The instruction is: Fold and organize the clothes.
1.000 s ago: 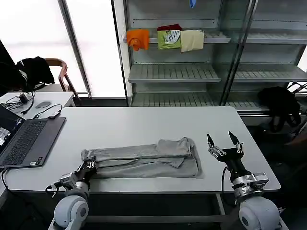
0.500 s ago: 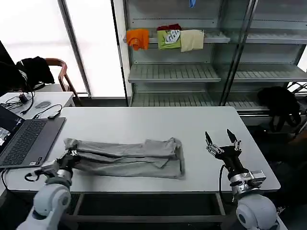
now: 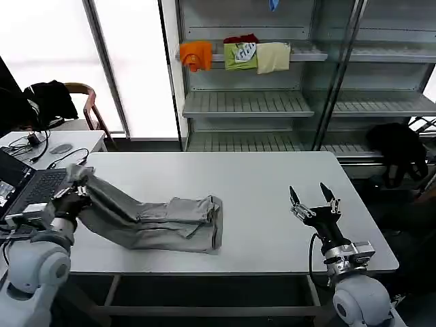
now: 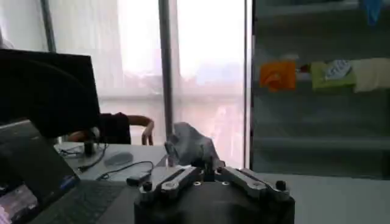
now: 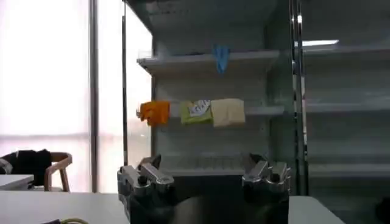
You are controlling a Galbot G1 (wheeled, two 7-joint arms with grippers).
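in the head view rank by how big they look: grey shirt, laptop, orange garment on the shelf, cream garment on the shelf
1. grey shirt
2. laptop, partly cut off by the frame edge
3. cream garment and orange garment look alike; both sit farther from the camera, so their true size is unsure.

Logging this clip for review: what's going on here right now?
The left gripper is shut on one end of a grey shirt, already folded into a long strip, lifting that end beside the laptop while the rest lies on the white table. The right gripper waits open above the table's right side, away from the shirt.
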